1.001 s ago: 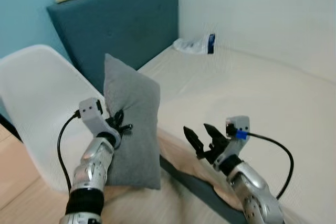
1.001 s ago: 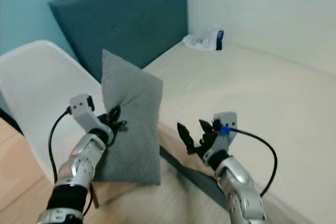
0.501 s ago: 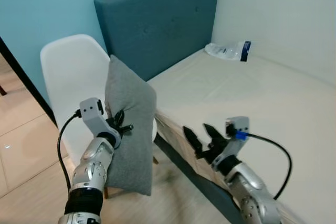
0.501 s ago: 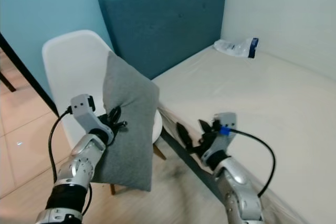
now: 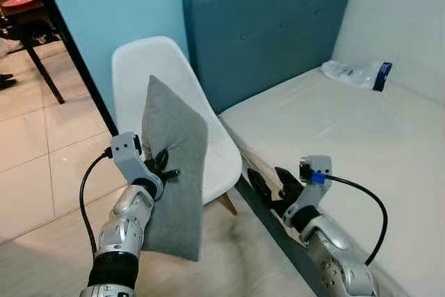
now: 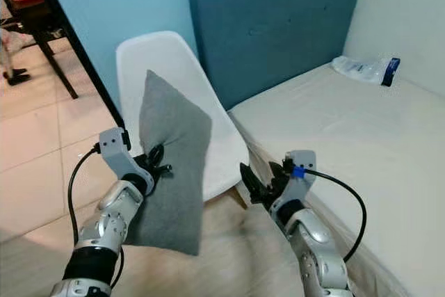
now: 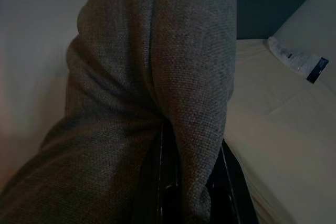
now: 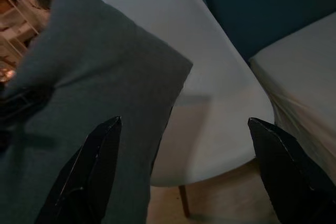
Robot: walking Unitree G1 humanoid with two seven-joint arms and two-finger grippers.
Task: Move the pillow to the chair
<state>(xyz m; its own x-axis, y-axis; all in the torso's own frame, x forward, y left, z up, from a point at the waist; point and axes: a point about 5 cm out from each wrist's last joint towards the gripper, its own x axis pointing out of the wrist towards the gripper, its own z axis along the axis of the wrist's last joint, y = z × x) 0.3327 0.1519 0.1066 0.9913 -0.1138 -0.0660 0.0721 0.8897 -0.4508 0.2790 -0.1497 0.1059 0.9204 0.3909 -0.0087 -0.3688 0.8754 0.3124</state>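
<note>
The grey pillow (image 5: 174, 172) hangs upright in front of the white shell chair (image 5: 182, 102), held clear of its seat. My left gripper (image 5: 164, 169) is shut on the pillow's left edge, the fabric bunched between the fingers (image 7: 163, 182). My right gripper (image 5: 272, 184) is open and holds nothing, low beside the bed's edge and to the right of the chair. In the right wrist view its spread fingertips (image 8: 100, 156) frame the pillow (image 8: 89, 93) and the chair seat (image 8: 220, 129).
The bed (image 5: 361, 144) with its blue headboard (image 5: 278, 26) lies to the right, touching the chair's side. A plastic packet (image 5: 358, 74) lies on the mattress. A dark table leg (image 5: 42, 67) stands on the tiled floor (image 5: 35, 165) at far left.
The camera has swung left and back, so the whole chair and tiled floor now show. The pillow stays in my left gripper; the right gripper stays open.
</note>
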